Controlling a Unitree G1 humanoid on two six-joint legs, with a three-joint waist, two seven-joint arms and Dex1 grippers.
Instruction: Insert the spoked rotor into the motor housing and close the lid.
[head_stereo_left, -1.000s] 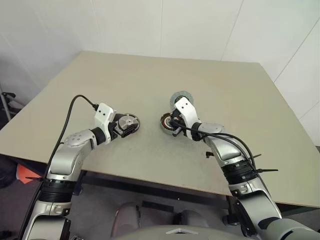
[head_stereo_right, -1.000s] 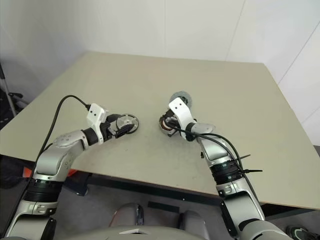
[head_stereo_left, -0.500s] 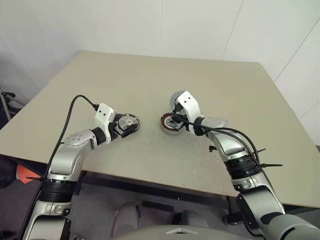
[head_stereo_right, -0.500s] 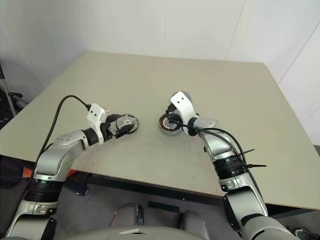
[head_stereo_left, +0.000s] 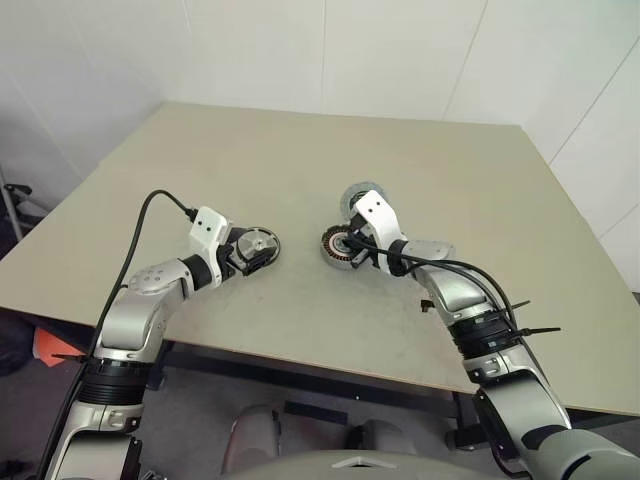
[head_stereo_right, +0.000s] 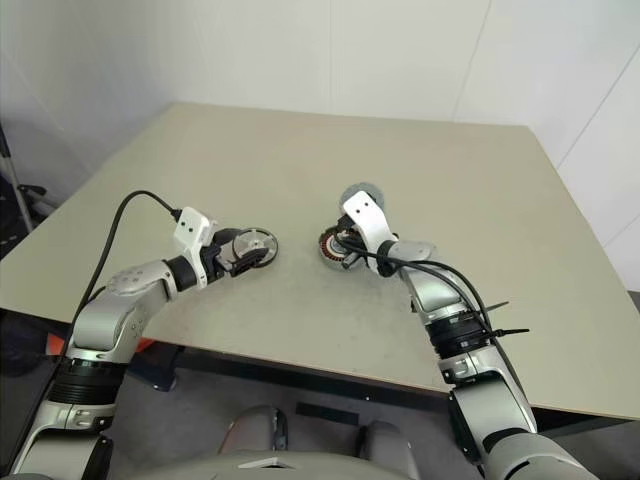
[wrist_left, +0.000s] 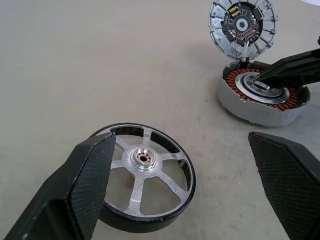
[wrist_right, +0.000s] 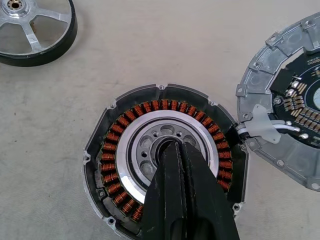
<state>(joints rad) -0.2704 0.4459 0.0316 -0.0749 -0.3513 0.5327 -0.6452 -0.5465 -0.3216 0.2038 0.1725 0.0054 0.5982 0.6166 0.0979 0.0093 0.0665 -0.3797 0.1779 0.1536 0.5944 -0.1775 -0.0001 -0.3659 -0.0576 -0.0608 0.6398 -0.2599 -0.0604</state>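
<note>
Five flat silver spokes cross the spoked rotor (wrist_left: 142, 176), black-rimmed, round.

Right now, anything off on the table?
Nothing damaged or spilled. One oddity: the right gripper, shut, pokes into the motor housing's centre, where the spoked rotor must go; the rotor lies flat between the open left gripper's fingers.

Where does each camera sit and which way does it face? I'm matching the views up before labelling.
Head eye views: from the head, forward and down on the table; both arms show.
Left wrist view: along the open left gripper, over the spoked rotor.
Right wrist view: along the shut right gripper, tips in the motor housing.
Shared: both wrist views show rotor, housing and the opened lid; the left also catches the right gripper.
</note>
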